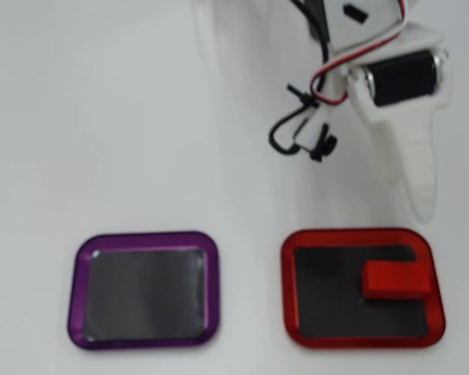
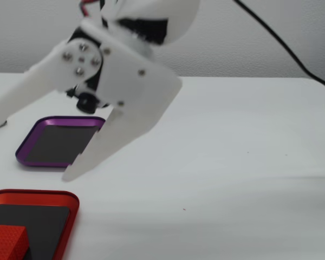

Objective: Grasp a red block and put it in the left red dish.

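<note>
**Kid:** White is all around. What is the gripper above?

**Friend:** It hangs over a plain white table (image 1: 141,117). In the fixed view a pale grey wall (image 2: 249,32) stands behind the table's far edge.

**Kid:** Is there room to move?

**Friend:** Lots. In the overhead view the table to the left of the gripper (image 1: 422,205) is bare, and so is the strip between its tip and the dishes. In the fixed view the table to the right of the gripper (image 2: 27,149) is bare too, right up to the far edge. A black cable (image 1: 297,125) loops just left of the gripper in the overhead view.

**Kid:** Is the gripper holding anything?

**Friend:** No. In the fixed view its two white fingers (image 2: 92,154) are spread wide apart, and nothing is between them. It is up in the air, touching no dish.

**Kid:** Where is the red block?

**Friend:** The red block (image 1: 396,280) lies flat inside the red dish (image 1: 289,312), on the black bottom. In the overhead view it is right below the gripper's tip, close to the dish's right rim. In the fixed view the block (image 2: 8,241) sits at the bottom left corner, below the gripper, partly cut off by the picture's edge.

**Kid:** And the other dish?

**Friend:** The purple dish (image 1: 78,312) is well left of the gripper in the overhead view, beside the red dish but not touching it. Only its dark bottom shows inside. In the fixed view it (image 2: 30,149) lies behind the spread fingers.
</note>
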Robot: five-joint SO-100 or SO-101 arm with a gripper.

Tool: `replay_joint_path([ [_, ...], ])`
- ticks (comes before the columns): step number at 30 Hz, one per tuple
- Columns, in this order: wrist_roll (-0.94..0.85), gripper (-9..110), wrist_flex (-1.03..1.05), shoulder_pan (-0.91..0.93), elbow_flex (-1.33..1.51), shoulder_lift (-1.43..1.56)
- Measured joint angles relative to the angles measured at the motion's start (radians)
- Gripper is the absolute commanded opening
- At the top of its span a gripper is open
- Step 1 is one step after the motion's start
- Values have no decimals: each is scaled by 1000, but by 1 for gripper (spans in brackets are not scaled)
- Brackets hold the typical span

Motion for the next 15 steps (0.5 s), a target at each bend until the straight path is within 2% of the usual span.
replay_joint_path([
  [9, -2, 28, 357, 11, 100, 411],
  [15, -3, 28, 474, 11, 307, 692],
])
